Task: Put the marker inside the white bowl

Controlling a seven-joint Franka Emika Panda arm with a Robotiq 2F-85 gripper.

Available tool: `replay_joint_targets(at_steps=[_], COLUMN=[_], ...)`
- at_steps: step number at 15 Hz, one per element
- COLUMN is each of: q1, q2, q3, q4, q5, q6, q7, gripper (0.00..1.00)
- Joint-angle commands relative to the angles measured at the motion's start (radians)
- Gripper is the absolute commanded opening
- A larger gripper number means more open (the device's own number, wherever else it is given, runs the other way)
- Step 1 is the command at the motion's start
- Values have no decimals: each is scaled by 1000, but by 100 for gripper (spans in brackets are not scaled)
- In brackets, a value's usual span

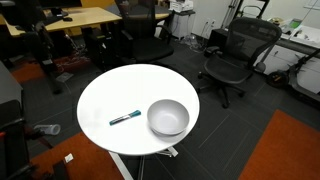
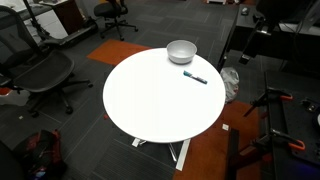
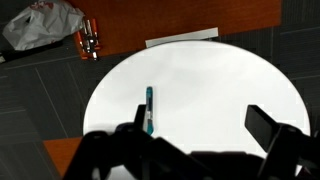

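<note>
One marker lies below one side of the wide-open, empty gripper.

Office chairs stand around the round table.

This is an office. Black mesh swivel chairs stand on dark carpet tiles with orange patches, and wooden desks fill the back. In the wrist view, the round white table lies beyond the jaws of the gripper, and the same orange carpet lies farther out.
</note>
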Motion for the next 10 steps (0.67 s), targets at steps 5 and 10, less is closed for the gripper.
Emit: replay_joint_targets(at_steps=[5, 10], q1=[-68, -100], q2=[175, 279], q3=[-42, -88], q4=[10, 34], q5=[-71, -88], q6=[205, 276], q7=[-13, -15], gripper=[100, 100])
